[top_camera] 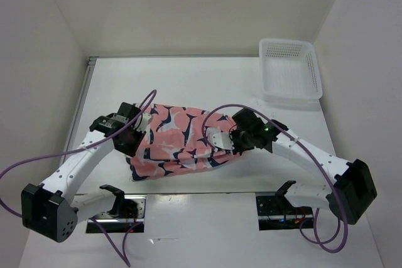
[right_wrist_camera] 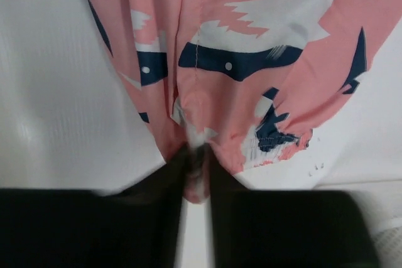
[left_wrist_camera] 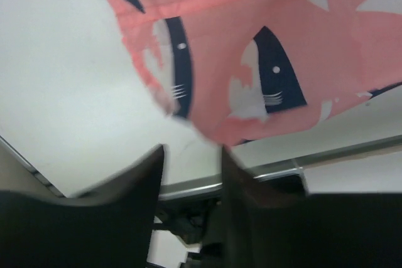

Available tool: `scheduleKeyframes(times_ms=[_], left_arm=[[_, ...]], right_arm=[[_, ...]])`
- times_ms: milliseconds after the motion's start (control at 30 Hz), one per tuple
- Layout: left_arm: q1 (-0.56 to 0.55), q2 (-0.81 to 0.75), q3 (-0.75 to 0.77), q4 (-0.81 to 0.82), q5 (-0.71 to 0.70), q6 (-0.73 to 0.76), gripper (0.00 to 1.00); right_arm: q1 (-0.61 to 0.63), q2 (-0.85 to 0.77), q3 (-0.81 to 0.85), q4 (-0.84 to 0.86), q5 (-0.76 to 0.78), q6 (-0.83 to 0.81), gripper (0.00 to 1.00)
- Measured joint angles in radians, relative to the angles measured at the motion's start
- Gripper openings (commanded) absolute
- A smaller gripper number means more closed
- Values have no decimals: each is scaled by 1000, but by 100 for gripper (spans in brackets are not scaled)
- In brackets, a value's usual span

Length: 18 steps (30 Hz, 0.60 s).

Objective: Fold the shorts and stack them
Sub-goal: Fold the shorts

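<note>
Left gripper (left_wrist_camera: 191,155) parted, empty; right gripper (right_wrist_camera: 198,167) pinching shorts (top_camera: 179,139), long axis left-right.

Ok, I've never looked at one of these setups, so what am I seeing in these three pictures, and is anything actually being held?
These are two robot arms bolted at the near edge of a white table. The overhead picture looks down from above and behind them; the other two come from a camera on each wrist, so the dark shapes at the bottom are that arm's own fingers. On the table lie pink shark-print shorts, and a white mesh basket sits apart at the far right corner. The left gripper stands open, with nothing between its fingers, beside the shorts' edge. The right gripper has its fingers pinched on a bit of the shorts' fabric.
</note>
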Motion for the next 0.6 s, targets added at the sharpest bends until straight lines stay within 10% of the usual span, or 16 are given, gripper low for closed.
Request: scheduleKeyframes(times_ms=[200, 400, 600], left_arm=[[0, -29, -3, -14, -11, -2, 69], [31, 36, 100, -11, 26, -5, 49], [129, 325, 200, -18, 185, -2, 51]], right_arm=[[19, -89, -84, 2, 31, -68, 90], [24, -186, -97, 80, 54, -14, 87], [26, -72, 48, 89, 16, 231, 82]])
